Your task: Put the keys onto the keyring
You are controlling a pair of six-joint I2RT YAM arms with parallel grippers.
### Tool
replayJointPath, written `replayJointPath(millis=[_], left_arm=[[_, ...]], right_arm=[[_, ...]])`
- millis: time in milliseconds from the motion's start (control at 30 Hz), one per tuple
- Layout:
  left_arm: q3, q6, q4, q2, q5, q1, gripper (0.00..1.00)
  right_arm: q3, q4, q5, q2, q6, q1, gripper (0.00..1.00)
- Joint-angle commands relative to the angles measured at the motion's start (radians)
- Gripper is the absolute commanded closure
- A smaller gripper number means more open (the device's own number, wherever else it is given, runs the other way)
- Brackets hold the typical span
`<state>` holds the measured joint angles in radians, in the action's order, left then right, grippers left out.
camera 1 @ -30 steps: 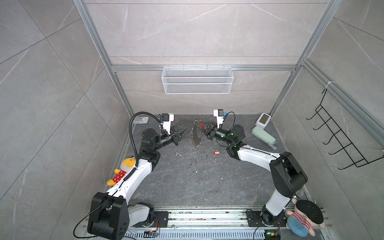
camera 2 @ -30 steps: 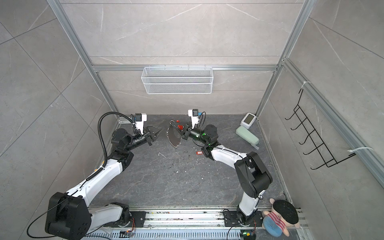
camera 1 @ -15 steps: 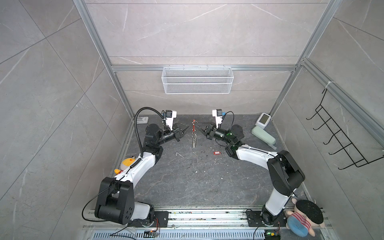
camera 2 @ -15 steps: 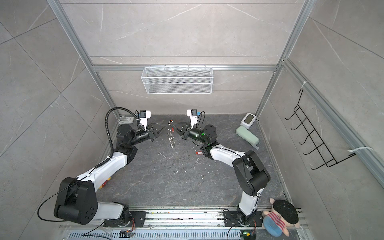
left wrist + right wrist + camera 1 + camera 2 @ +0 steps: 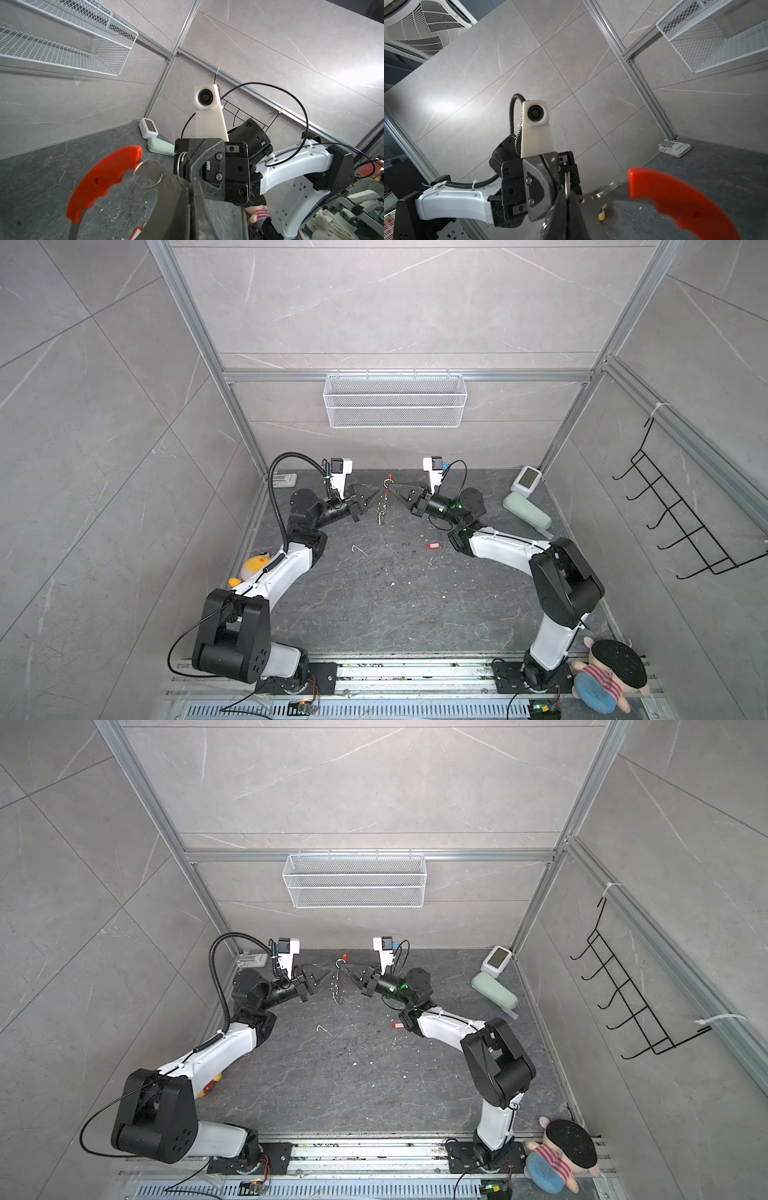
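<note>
Keyring [image 5: 381, 510] is held aloft by right gripper [image 5: 390, 486], clamped on a loop; left gripper [image 5: 375, 494] is clenched, nothing seen held, just beside it; keys [image 5: 433, 546] are seen flat on table [image 5: 374, 605], well apart; judged light, stiff, slippery; best pinched across tag's long edges.

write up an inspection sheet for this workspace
surface: dark stone-look table, flecked with pale specks
job's things: keyring held in the air between the arms; keys lying on the table by the right arm, not attached
clutter: yellow duck toy, mint case, small white screen device, plush doll at the front rail
grippers: right gripper shut on a keyring loop; left gripper shut, tip at the keyring, grip unclear
cables: ribbed black hose arches over the left arm; thin black cable loops at the right wrist
surroundings: wire basket on the back wall; black hook rack on the right wall
</note>
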<state>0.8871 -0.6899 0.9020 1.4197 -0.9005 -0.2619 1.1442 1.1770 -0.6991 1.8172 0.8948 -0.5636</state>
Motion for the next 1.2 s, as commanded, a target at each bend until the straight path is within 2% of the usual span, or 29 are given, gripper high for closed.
replayJointPath(millis=[0, 933, 1167], left_arm=[[0.039, -0.037, 0.087, 0.019, -0.030, 0.005, 0.96], [0.054, -0.149, 0.215, 0.050, -0.051, 0.021, 0.92], [0.056, -0.161, 0.219, 0.063, -0.060, 0.020, 0.95]], right_arm=[[0.041, 0.077, -0.002, 0.017, 0.028, -0.007, 1.00], [0.069, 0.115, -0.008, 0.048, 0.081, -0.016, 1.00], [0.085, 0.123, -0.010, 0.057, 0.091, -0.025, 1.00]])
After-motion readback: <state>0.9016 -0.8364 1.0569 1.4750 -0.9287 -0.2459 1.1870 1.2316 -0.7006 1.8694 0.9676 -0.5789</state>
